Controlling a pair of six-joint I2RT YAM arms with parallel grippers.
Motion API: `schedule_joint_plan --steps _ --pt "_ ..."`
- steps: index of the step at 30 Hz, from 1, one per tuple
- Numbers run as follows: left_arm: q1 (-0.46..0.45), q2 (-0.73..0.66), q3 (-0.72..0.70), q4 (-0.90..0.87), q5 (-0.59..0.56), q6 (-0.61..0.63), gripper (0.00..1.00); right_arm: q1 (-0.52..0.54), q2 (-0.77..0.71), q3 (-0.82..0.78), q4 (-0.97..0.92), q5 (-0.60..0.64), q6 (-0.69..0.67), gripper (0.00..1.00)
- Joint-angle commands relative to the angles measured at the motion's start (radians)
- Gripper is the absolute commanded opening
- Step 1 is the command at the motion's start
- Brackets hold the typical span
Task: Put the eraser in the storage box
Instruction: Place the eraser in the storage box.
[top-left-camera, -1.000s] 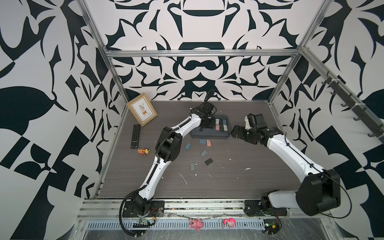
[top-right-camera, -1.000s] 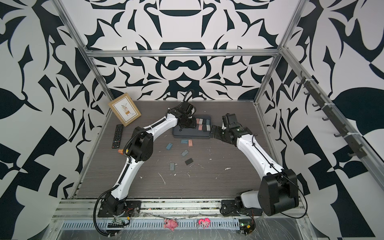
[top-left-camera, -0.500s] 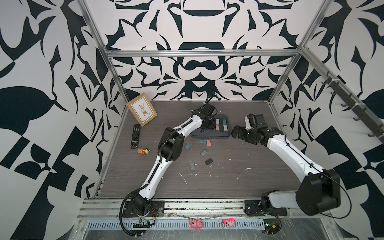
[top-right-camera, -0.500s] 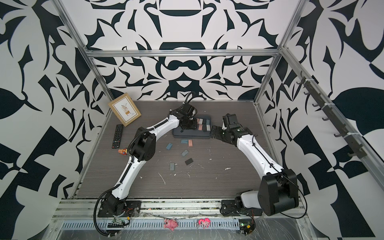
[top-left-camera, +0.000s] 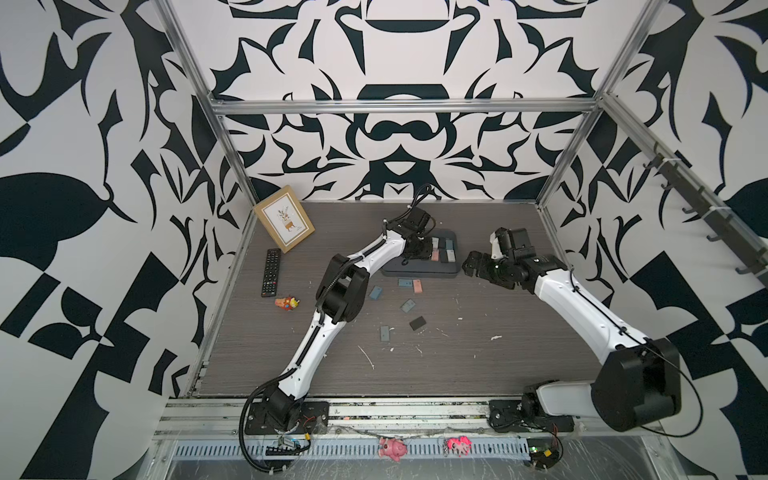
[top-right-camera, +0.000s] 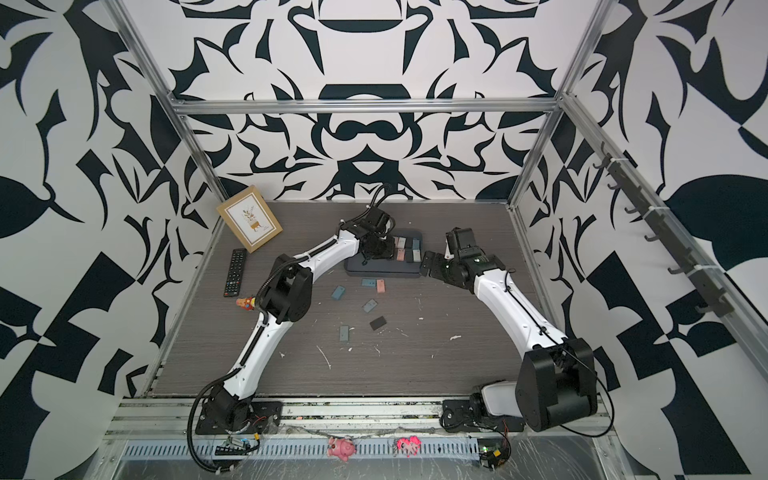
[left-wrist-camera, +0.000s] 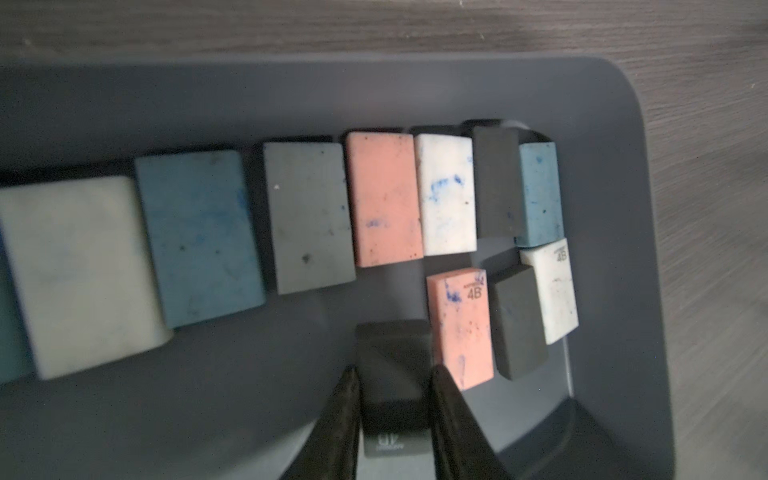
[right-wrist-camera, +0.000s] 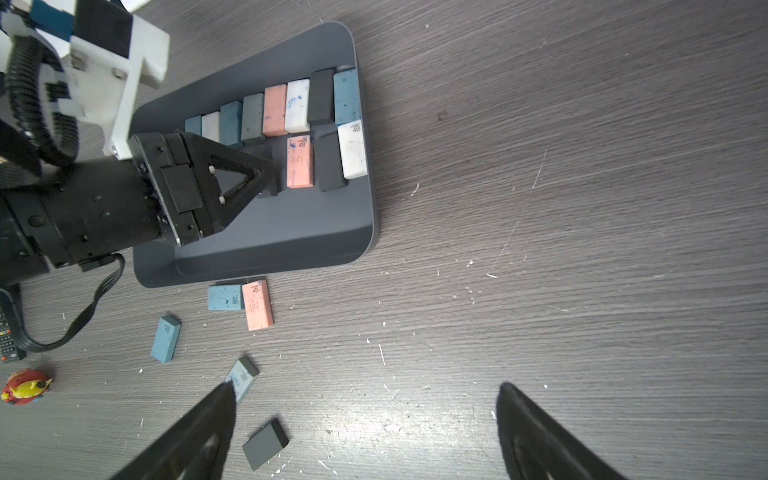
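The storage box (top-left-camera: 415, 274) is a shallow dark grey tray at the back middle of the table, with several erasers lined up inside it. My left gripper (left-wrist-camera: 392, 370) is low inside the tray (left-wrist-camera: 623, 208), shut on a black eraser (left-wrist-camera: 392, 353) that sits beside a pink eraser (left-wrist-camera: 459, 328). In the right wrist view the left gripper (right-wrist-camera: 270, 183) hides that eraser. My right gripper (right-wrist-camera: 365, 388) hovers open over bare table just right of the tray (right-wrist-camera: 270, 241), with nothing between its fingers.
Several loose erasers lie in front of the tray, among them a blue one (top-left-camera: 375, 293), a pink one (top-left-camera: 417, 286) and a black one (top-left-camera: 417, 323). A tan picture frame (top-left-camera: 284, 219), a remote (top-left-camera: 271, 272) and a small toy (top-left-camera: 286, 303) sit at the left.
My left gripper has moved down slightly in the tray. The right arm has stayed where it was.
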Motion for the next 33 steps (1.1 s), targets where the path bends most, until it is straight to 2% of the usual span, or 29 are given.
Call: schedule_joint_plan --steps 1,17,22,25,29,33 --pt "-0.007 -0.010 -0.008 -0.018 -0.008 -0.002 0.34 -0.002 -0.022 -0.002 0.020 -0.008 0.000 0.99" --pt "-0.017 -0.117 -0.050 0.003 0.006 -0.013 0.50 -0.002 -0.014 0.006 0.002 0.021 0.016 0.99" --pt "-0.017 -0.195 -0.077 0.003 0.022 -0.013 0.61 0.003 0.004 0.021 -0.014 0.043 0.016 0.99" --pt "-0.015 -0.262 -0.111 -0.010 0.021 -0.010 0.72 0.027 0.011 0.018 -0.022 0.072 0.016 0.99" --pt "-0.013 -0.391 -0.216 -0.007 0.009 -0.004 0.97 0.092 0.029 0.012 -0.035 0.133 0.020 0.99" --pt "-0.009 -0.558 -0.385 0.023 -0.002 -0.008 0.99 0.196 0.061 0.016 -0.037 0.185 0.029 0.98"
